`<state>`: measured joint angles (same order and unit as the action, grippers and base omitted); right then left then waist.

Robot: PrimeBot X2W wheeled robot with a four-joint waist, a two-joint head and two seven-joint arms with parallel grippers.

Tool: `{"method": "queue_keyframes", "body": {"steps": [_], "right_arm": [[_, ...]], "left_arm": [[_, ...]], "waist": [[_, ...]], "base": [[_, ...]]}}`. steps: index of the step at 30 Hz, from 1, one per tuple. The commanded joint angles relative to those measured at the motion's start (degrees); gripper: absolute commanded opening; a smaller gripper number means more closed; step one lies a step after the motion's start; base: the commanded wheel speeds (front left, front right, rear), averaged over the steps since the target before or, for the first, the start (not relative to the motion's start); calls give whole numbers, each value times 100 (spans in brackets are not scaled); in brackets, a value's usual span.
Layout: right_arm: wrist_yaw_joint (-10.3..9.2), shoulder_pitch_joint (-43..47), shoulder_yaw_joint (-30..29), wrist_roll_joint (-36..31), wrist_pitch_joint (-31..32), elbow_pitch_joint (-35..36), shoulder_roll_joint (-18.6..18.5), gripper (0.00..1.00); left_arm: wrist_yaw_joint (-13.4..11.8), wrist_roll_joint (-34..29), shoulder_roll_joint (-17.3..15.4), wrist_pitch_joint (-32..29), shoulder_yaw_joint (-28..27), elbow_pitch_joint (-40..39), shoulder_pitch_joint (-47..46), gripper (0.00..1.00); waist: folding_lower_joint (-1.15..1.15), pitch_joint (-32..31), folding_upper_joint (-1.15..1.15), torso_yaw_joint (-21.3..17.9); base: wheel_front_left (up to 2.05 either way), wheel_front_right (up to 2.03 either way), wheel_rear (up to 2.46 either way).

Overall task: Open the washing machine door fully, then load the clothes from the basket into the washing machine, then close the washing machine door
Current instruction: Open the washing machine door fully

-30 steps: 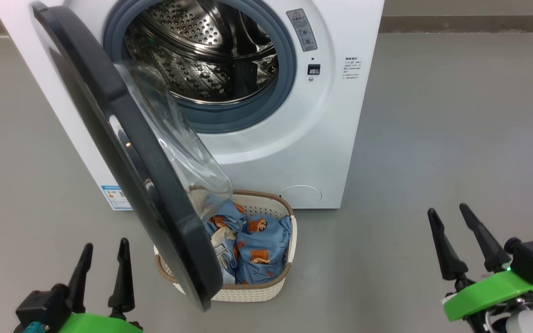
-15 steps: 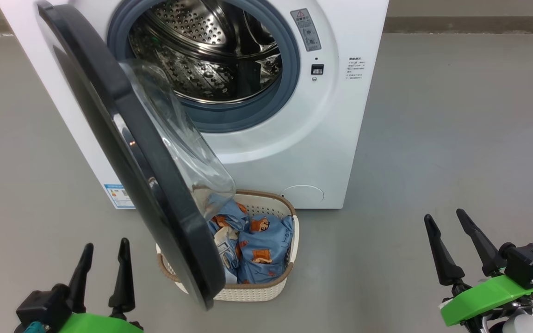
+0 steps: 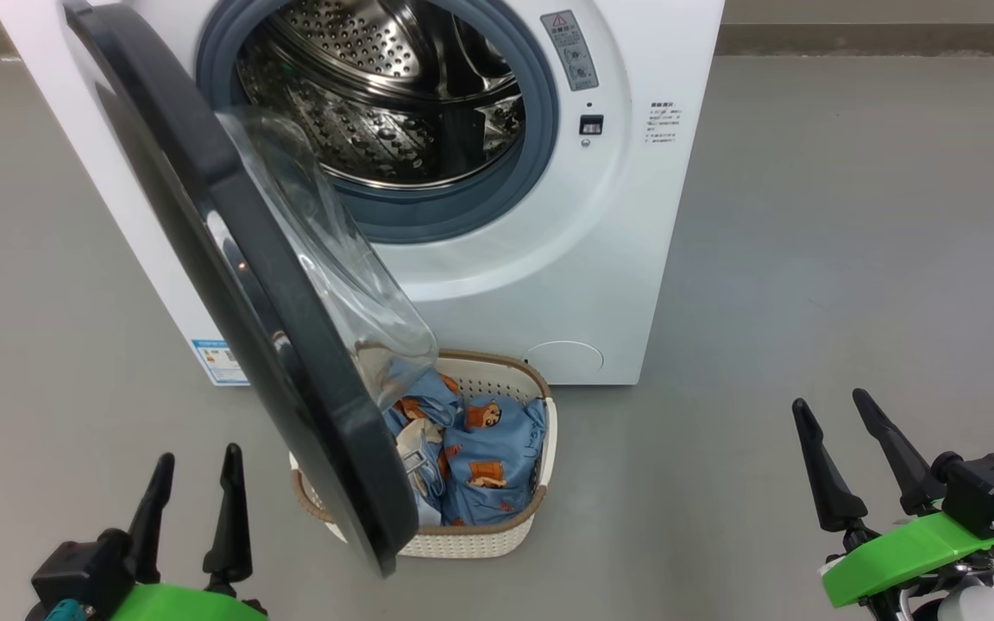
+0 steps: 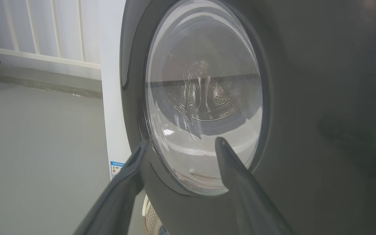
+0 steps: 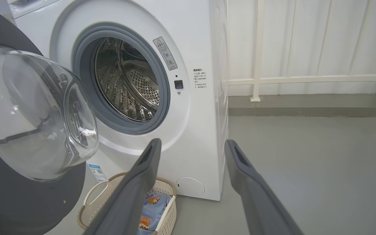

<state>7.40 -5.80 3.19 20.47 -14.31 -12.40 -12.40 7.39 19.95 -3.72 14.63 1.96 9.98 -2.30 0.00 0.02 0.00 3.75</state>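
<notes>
At lower left, the robot's left gripper (image 3: pixel 198 454) hangs low over the grey floor (image 3: pixel 808 216), its two dark fingers spread apart and holding nothing. It points at the outer face of the washing machine door (image 3: pixel 333 431) and is not touching it. The glossy black door stands partly open, hinged at the left of the opening and swung out toward the robot, and its bulging glass window (image 3: pixel 333 259) faces the drum. A small blue label (image 3: pixel 217 362) shows on the cabinet's lower left corner, just behind the door's edge.

At centre, the white washing machine (image 3: pixel 549 259) stands on the floor. A grey rubber ring (image 3: pixel 540 129) frames the perforated steel drum (image 3: pixel 376 95), where no laundry can be seen. The cream basket (image 3: pixel 462 539) with its brown rim sits on the floor just in front of the machine and below the opening. From the head camera, the door's lower edge covers the basket's left side. The clothes (image 3: pixel 480 448), blue fabric printed with orange-brown bears, are heaped inside the basket.

At lower right, well apart from the basket and the machine, the right gripper (image 3: pixel 829 398) hovers above bare floor, its fingers parted and empty. From its wrist camera, a white railing (image 5: pixel 305 78) runs along the wall beyond the machine's right side.
</notes>
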Motion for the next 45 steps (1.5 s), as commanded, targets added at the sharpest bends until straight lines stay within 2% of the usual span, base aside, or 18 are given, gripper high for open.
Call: {"method": "queue_keyframes", "body": {"steps": [1,12,14,15,23,35,37,40,45], "right_arm": [[9,-92,105,-71,-69,142,-40,100],[9,-82,89,-73,-69,115,1,100],[9,-81,88,-72,-69,107,8,100],[9,-81,87,-72,-69,103,12,100],[9,-85,75,-59,-69,91,22,100],[9,-81,138,-32,-69,60,77,100],[9,-83,151,-25,-69,59,84,100],[9,-101,146,5,-69,48,60,100],[9,-169,144,22,-69,40,38,100]], "left_arm": [[10,-29,-88,37,-189,-128,-212,100],[10,-5,-118,37,-177,-102,-224,99],[10,1,-122,37,-175,-105,-224,39],[10,2,-123,37,-173,-111,-226,0],[10,-49,-106,37,-157,-540,-303,0],[10,-254,-8,37,187,-2220,-358,0],[10,-265,5,37,322,-2500,-354,0],[10,-201,14,20,814,-2791,-339,0],[10,-41,16,-68,1456,-2884,-347,0]], "waist": [[0,7,0,-2],[0,10,0,-14],[0,5,0,-15],[0,2,0,-15],[0,-6,0,4],[0,-33,0,3],[0,-32,0,-1],[0,-16,0,-1],[0,-2,0,-33]], "base": [[0,0,0],[0,0,0],[0,0,0],[0,0,0],[0,0,0],[0,0,0],[0,0,0],[0,0,0],[0,0,0]]}}
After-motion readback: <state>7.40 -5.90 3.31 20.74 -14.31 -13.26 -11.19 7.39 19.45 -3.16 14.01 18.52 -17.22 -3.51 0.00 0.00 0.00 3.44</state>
